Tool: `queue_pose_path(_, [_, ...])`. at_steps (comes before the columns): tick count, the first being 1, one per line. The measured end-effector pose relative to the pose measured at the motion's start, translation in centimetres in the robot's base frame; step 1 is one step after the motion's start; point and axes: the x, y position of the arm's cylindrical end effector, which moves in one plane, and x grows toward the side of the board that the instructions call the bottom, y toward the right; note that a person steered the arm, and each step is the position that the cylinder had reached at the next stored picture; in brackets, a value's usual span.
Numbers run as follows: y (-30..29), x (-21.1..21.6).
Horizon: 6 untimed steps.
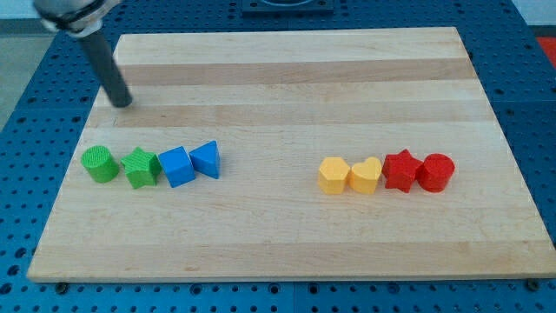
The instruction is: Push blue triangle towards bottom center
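The blue triangle [207, 160] lies on the wooden board [287, 78] at the view's left, at the right end of a row with a blue cube [177, 167], a green star [141, 168] and a green cylinder [100, 164]. The triangle touches the blue cube. My tip [122, 103] rests on the board towards the view's top left, above the green blocks and well up and left of the blue triangle, touching no block.
A second row sits at the view's right: a yellow hexagon-like block [333, 175], a yellow heart [365, 176], a red star [400, 169] and a red cylinder [435, 172]. The board lies on a blue perforated table [530, 104].
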Motion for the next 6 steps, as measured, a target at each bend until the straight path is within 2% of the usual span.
queue_pose_path(1, [6.6, -0.9])
queue_pose_path(3, [8.3, 8.7])
queue_pose_path(4, [8.3, 8.6])
queue_pose_path(5, [13.8, 13.6])
queue_pose_path(6, [15.6, 13.7])
